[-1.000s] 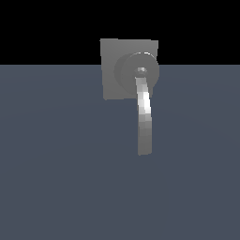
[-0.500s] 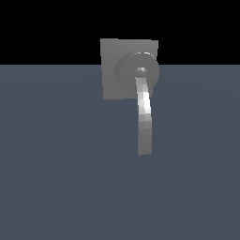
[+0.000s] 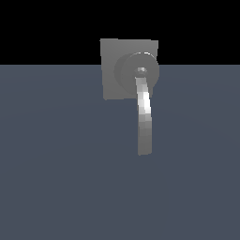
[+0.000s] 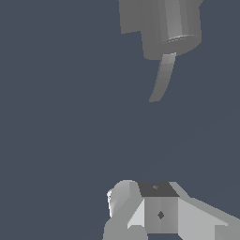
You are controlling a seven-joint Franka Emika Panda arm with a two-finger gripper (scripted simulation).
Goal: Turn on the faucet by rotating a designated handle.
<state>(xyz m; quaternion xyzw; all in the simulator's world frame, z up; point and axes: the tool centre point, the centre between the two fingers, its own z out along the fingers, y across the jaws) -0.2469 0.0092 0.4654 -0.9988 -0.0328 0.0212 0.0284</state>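
Note:
The faucet is a square grey plate (image 3: 111,54) with a round disc hub (image 3: 127,71) on it. The handle (image 3: 145,117), a long shiny curved bar, hangs from the hub down past the plate's edge. In the wrist view the faucet (image 4: 159,23) and its handle (image 4: 162,78) lie well away from my gripper (image 4: 140,199). The gripper's two white fingers stand side by side with nothing between them. The gripper does not show in the exterior view.
A flat blue-grey floor (image 3: 61,164) spreads around the faucet. A black background (image 3: 47,28) fills the band above it in the exterior view.

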